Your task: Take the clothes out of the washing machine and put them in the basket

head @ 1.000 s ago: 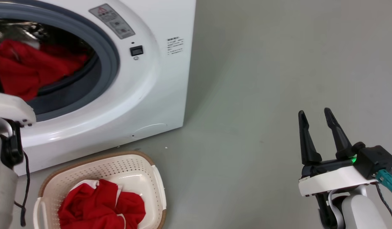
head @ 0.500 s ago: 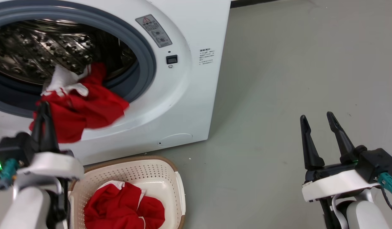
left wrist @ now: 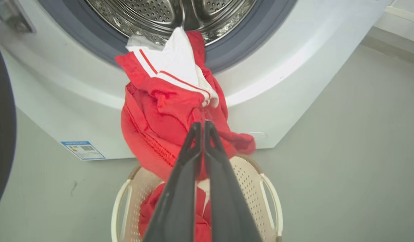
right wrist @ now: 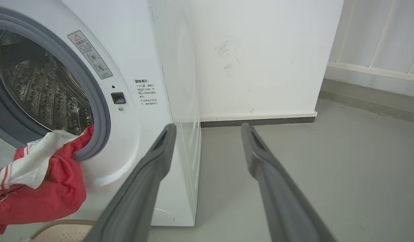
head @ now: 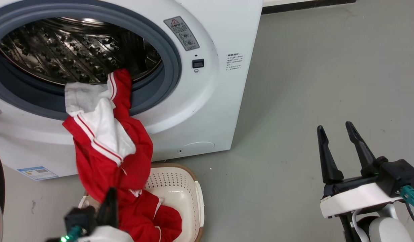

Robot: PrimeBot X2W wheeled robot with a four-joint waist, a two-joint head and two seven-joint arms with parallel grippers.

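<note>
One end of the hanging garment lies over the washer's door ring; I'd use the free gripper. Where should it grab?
Probably grip the garment at its red end on the grey door ring, across the narrow fold. The open right gripper would come from the right, since the left gripper holds the lower bunch.

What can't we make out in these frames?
- Left gripper: how much of the hanging garment it pinches. Fabric bunches around the shut fingertips, left wrist view.
- Basket base: covered by red clothes, near end cut off by the bottom edge, head view.
- Drum floor: hidden behind the grey door ring and the garment, head view, so leftovers unknown.
- Warning sticker text: too small, head view.
</note>
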